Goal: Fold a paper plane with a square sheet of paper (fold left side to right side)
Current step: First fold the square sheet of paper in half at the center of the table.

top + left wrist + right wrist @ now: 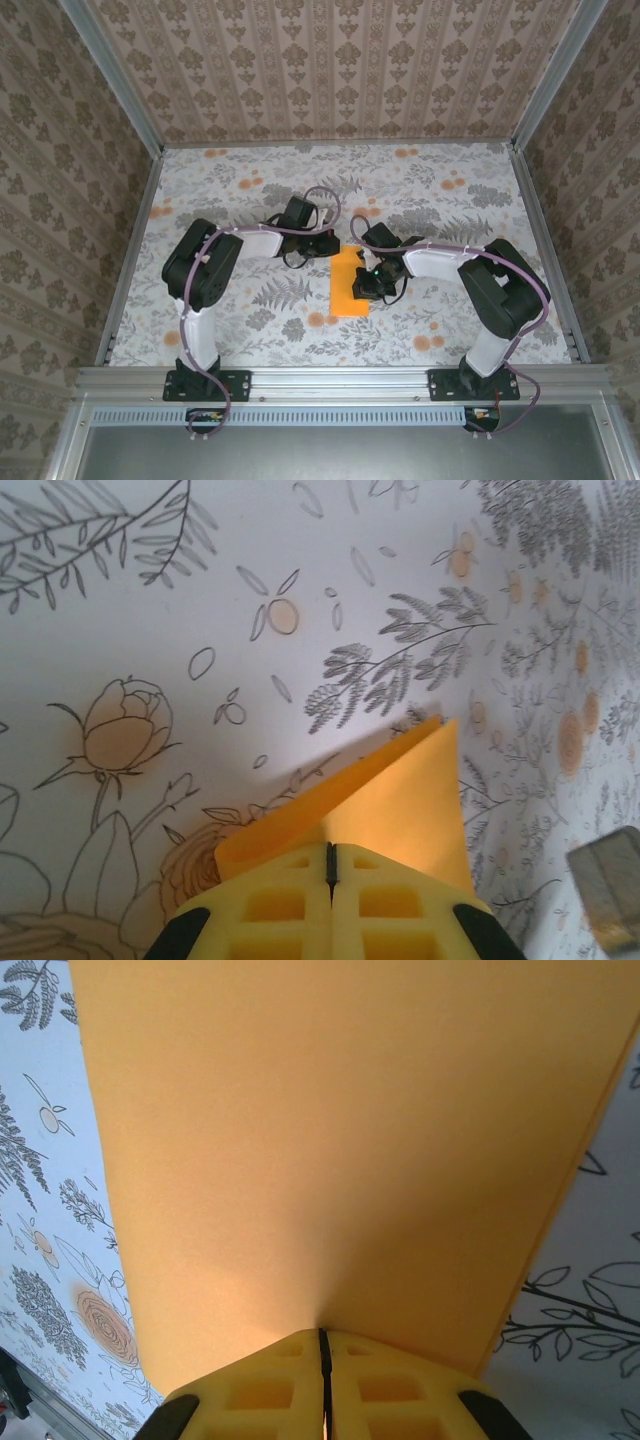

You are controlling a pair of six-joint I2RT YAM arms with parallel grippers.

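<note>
**Sheet doubled over, no plane yet**

On the left, the left arm [205, 265] reached in over the counter [250, 320], and its jaws were pressed fully together on the far end of the orange sheet [350, 290]. From that wrist, two layers of the sheet [400, 800] rose out of the pinch, and a corner stood lifted off the cloth.

The sheet lay in the middle of the counter, between the two arms. From above it looked like a narrow upright strip, not a square, so I judged the left-to-right fold to be made, or in the middle of being pressed down. I saw no point, no wings and no dart shape, so the rest of the plane folds appeared to be left.

On the right, the right arm [495, 280] came in from its side. Its jaws were also closed tight, gripping the edge of the sheet [340, 1140], which spread out wide and smooth in front of them.

The counter wore a pale cloth printed with grey ferns and small faded orange blooms. Brown patterned wallpaper [340, 60] lined the walls behind metal frame rails [340, 380].
</note>
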